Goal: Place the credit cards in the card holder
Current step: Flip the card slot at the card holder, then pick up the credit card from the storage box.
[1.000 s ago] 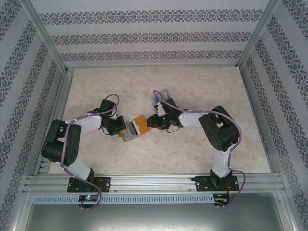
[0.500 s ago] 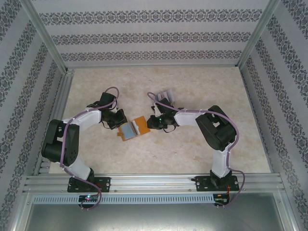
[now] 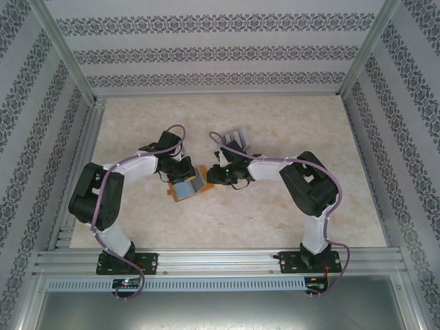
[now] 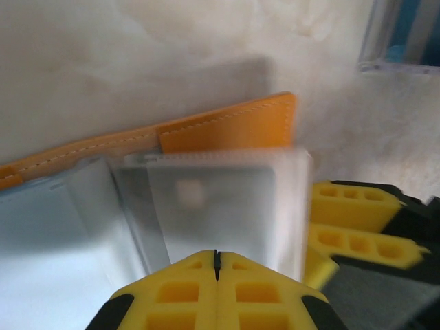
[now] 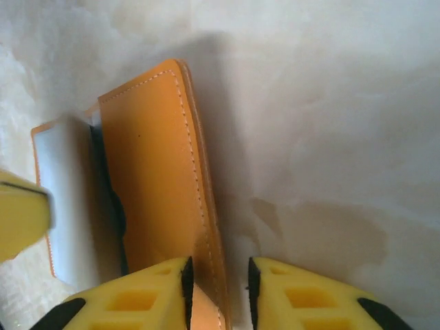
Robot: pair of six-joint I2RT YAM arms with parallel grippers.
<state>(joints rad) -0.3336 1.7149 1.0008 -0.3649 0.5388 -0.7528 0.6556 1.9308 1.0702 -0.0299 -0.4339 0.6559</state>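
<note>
The orange card holder (image 3: 199, 183) lies open between the two arms. A grey-white clear page is tilted up beside the card holder's (image 4: 227, 127) pale clear pocket. My left gripper (image 4: 216, 253) is shut, its tips at the page's near edge. In the top view the left gripper (image 3: 183, 170) sits over the holder's left half. My right gripper (image 5: 218, 271) is open, and the raised edge of the holder's (image 5: 158, 172) right flap stands between its fingers, with a gap on the right side. Its place in the top view (image 3: 210, 178) is at the holder's right edge. Credit cards (image 3: 237, 135) lie stacked behind the right arm.
The marbled table (image 3: 275, 220) has aluminium rails along the left (image 3: 79, 161) and near edges, with patterned walls around it. The right gripper's yellow fingers (image 4: 357, 220) show close beside the page in the left wrist view.
The left gripper has swung right and now sits over the holder's left half. The holder's clear page has turned toward the right flap. The right jaws narrowed, then widened again.
</note>
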